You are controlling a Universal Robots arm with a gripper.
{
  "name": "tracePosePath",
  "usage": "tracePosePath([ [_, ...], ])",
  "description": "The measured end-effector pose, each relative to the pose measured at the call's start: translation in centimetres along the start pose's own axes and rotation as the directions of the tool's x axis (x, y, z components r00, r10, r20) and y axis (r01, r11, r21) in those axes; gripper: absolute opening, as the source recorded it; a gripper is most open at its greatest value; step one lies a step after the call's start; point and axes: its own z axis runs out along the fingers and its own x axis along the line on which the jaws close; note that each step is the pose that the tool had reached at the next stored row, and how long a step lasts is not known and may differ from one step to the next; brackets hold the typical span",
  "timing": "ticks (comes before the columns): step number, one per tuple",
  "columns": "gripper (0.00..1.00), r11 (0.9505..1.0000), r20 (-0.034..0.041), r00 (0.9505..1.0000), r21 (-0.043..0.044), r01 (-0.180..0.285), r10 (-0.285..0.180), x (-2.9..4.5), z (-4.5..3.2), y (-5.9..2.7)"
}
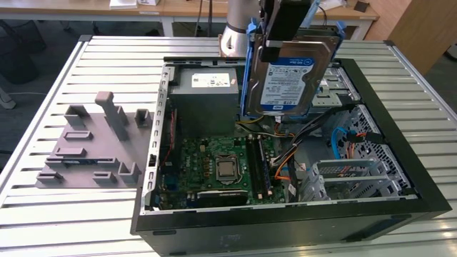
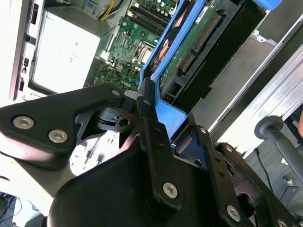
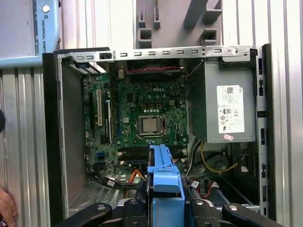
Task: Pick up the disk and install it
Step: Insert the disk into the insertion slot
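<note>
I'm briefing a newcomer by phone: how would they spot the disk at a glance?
Find the open black computer case on the slatted table. Above it, the gripper holds the disk upright. Unlike the grey box beside it, it has a blue-and-white label and blue bracket.

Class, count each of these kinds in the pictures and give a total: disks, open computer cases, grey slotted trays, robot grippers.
disk: 1
computer case: 1
grey slotted tray: 1
gripper: 1
Total: 4
</note>
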Motion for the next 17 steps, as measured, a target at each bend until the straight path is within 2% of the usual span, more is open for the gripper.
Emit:
tracePosePath([
  [9, 0.36, 1.0, 0.0001, 1.0, 0.0, 0.0, 0.0, 0.33, 0.01, -0.88],
  [17, 0.36, 1.0, 0.0001, 1.0, 0.0, 0.0, 0.0, 1.13, 0.01, -1.34],
])
